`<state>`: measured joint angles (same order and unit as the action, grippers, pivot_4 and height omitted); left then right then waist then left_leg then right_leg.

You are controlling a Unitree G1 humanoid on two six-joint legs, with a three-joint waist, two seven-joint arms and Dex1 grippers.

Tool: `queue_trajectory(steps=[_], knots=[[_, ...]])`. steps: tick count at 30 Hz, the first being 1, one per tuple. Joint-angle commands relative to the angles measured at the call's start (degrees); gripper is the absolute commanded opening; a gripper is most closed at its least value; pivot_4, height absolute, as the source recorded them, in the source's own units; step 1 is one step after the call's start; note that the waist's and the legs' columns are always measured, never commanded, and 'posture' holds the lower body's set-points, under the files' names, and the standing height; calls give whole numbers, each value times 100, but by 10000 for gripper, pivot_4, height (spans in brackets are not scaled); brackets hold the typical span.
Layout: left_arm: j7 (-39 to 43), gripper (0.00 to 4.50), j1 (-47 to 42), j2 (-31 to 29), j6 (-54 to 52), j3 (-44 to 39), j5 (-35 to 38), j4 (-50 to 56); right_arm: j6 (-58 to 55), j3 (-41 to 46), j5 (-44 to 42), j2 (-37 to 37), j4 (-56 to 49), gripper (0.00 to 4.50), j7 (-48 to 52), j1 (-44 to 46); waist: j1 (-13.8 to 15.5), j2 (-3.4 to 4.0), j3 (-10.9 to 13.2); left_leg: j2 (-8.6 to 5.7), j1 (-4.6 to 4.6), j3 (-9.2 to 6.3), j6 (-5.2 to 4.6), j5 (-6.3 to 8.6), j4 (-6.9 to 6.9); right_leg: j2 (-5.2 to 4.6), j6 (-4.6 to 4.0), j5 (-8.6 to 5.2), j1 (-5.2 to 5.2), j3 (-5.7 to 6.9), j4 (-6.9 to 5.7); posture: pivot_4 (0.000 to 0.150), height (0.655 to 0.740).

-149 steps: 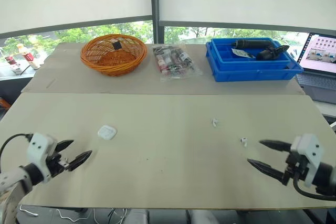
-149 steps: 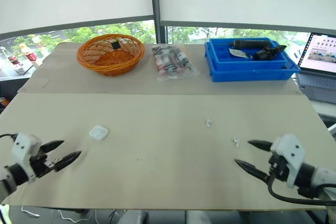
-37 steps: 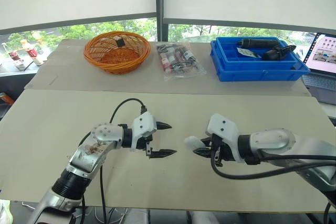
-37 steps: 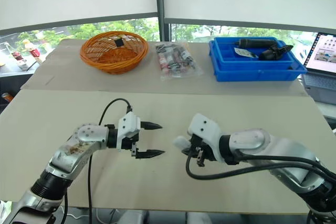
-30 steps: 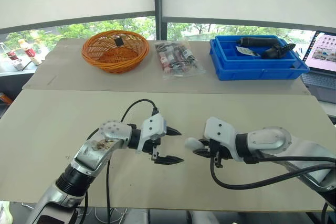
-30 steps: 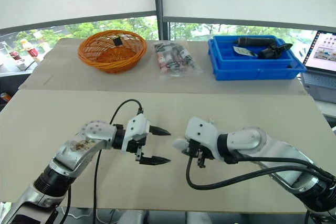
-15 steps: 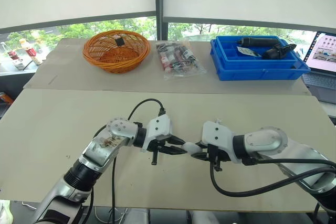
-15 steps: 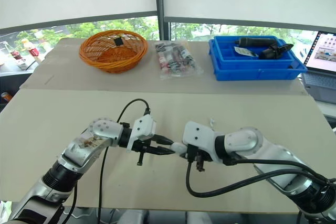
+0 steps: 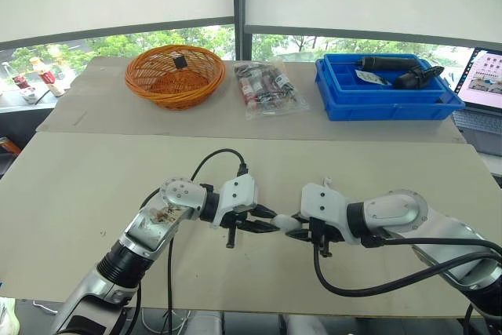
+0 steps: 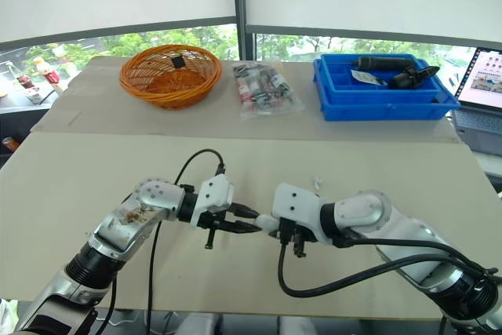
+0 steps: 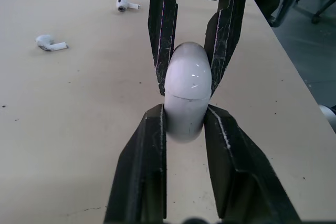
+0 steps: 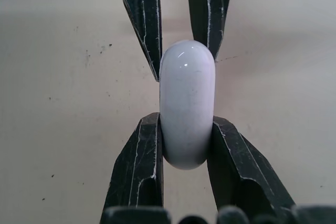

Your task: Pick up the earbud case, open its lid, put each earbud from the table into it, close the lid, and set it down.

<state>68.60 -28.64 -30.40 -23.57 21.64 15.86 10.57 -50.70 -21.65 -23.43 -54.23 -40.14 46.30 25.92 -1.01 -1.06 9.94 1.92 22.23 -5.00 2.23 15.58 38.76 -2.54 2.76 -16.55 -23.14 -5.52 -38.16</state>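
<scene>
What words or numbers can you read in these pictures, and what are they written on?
No text here can be read.
On the laptop screen: pictures and lines, too small to read.
On the white label in the blue bin: too small to read.
On the clear bag of packets: print too blurred to read.
On the dark tag in the basket: nothing readable.
On the earbud case: plain white, no writing showing.

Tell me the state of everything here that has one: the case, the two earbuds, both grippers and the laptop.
earbud case: lid shut, gripped at both ends.
earbuds: both out of the case, lying loose on the table.
left gripper: shut on the earbud case.
right gripper: shut on the earbud case.
laptop: open, screen lit.
</scene>
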Motion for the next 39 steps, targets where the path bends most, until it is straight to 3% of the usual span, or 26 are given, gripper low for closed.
queue_trajectory(steps=[1, 2, 3, 24, 27, 32, 39], knots=[[195, 29571, -111, -66, 314, -4, -36, -39, 116, 206, 53, -21, -206, 7673, 104, 43, -4, 0, 0, 0, 0, 0, 0, 0, 0, 0, 0, 0, 0, 0, 0, 1500, 7163], [280, 34566, -137, -96, 317, -14, 3, -42, 125, 210, 69, -30, -205, 7673, 130, 50, -4, 0, 0, 0, 0, 0, 0, 0, 0, 0, 0, 0, 0, 0, 0, 1500, 7163], [319, 34969, -156, -108, 314, -28, 31, -43, 130, 213, 87, -37, -205, 7673, 156, 61, -2, 0, 0, 0, -1, 0, 0, 0, 0, 0, 0, 0, 0, 0, -1, 1500, 7163], [306, 34969, -203, 76, 452, 19, -17, -198, 89, 231, 217, 86, -251, 7672, 295, 150, 0, 0, 0, -1, 1, -1, 0, 0, 7, 0, 1, 0, 0, 0, -5, 1500, 7163], [309, 26345, -204, 95, 461, 32, -39, -238, 81, 236, 205, 114, -260, 7672, 286, 149, 0, 0, 0, -1, 1, -1, 0, 0, 8, 0, 1, 1, 0, 0, -6, 1500, 7163], [306, 5652, -188, 95, 473, 36, -50, -262, 58, 248, 188, 158, -283, 7666, 279, 145, -2, 0, 0, -1, 1, -1, 0, 0, 8, 0, 1, 1, 0, 0, -7, 1500, 7163], [284, 5785, -174, 99, 505, 19, -65, -285, 69, 286, 166, 170, -293, 7665, 294, 113, 0, 0, 0, -1, 1, -1, 0, 0, 8, 0, 1, 1, 0, 0, -8, 1500, 7163]])
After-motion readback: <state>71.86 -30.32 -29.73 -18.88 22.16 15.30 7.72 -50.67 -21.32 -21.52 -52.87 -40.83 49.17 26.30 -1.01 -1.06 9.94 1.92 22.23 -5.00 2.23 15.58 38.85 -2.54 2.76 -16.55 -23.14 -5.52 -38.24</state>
